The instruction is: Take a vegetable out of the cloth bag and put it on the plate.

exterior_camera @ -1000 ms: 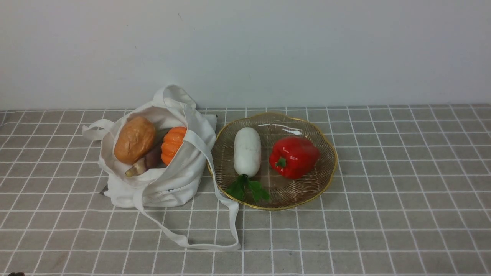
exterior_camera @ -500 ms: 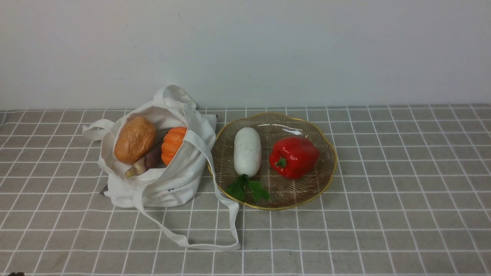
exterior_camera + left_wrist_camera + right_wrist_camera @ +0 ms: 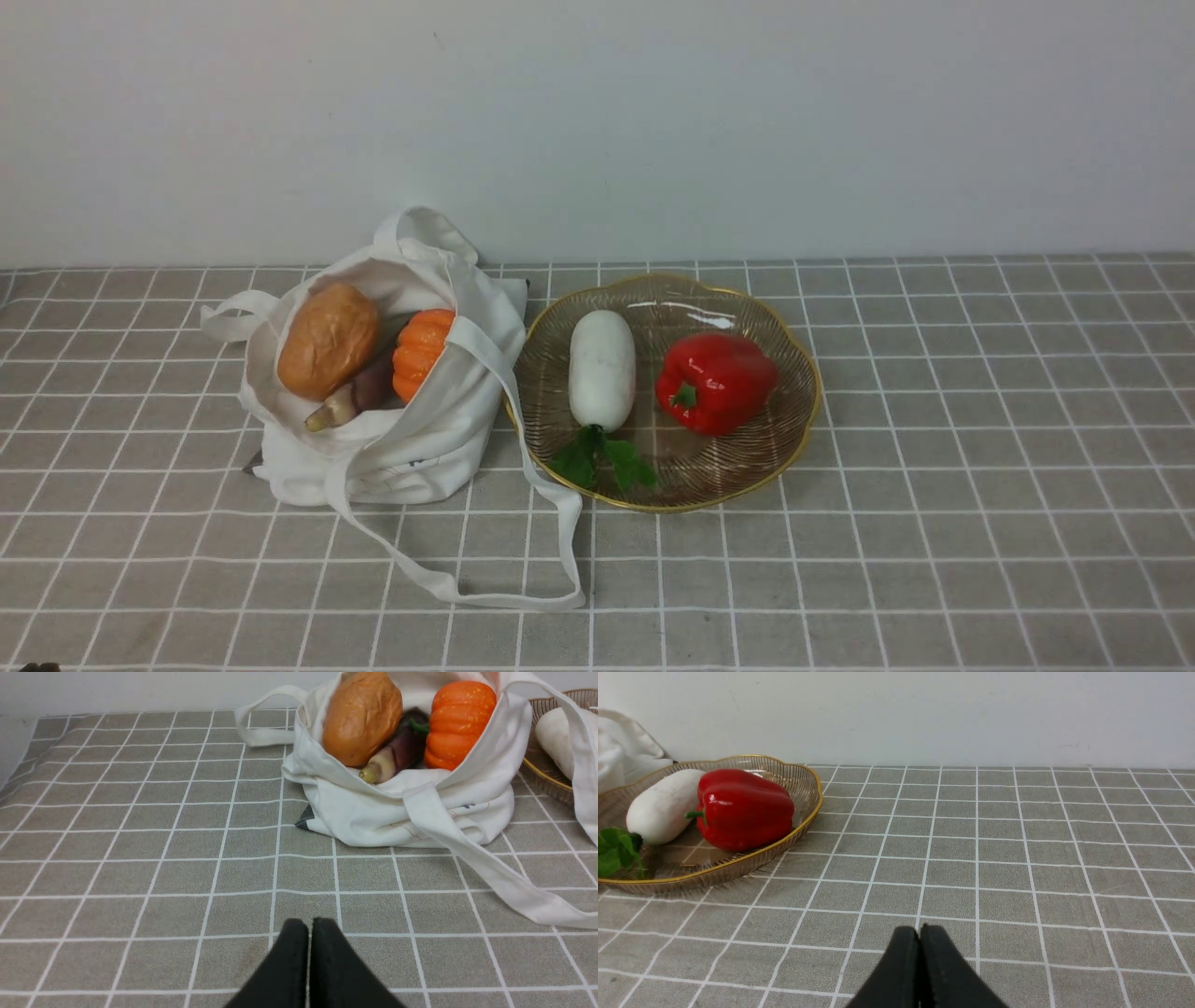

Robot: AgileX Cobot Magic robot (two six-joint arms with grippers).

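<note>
Nearest: left claw (image 3: pixel 308 926) and right claw (image 3: pixel 920 933) low over bare desk (image 3: pixel 934 523), tips pressed together, nothing held. Front view unchanged across the last second; nothing has moved, so the placing looks finished.

Mid-distance: cloth bag (image 3: pixel 411 448) slumped open, strap trailing toward the near edge. Potato (image 3: pixel 327 341), small pumpkin (image 3: pixel 420 353) and a purple root inside.

Beside it, touching: plate (image 3: pixel 747 485). Radish (image 3: pixel 602 369) lies on it, leaves nearward, apart from red pepper (image 3: pixel 714 381).

Open desk to the right and near side; wall close behind.
</note>
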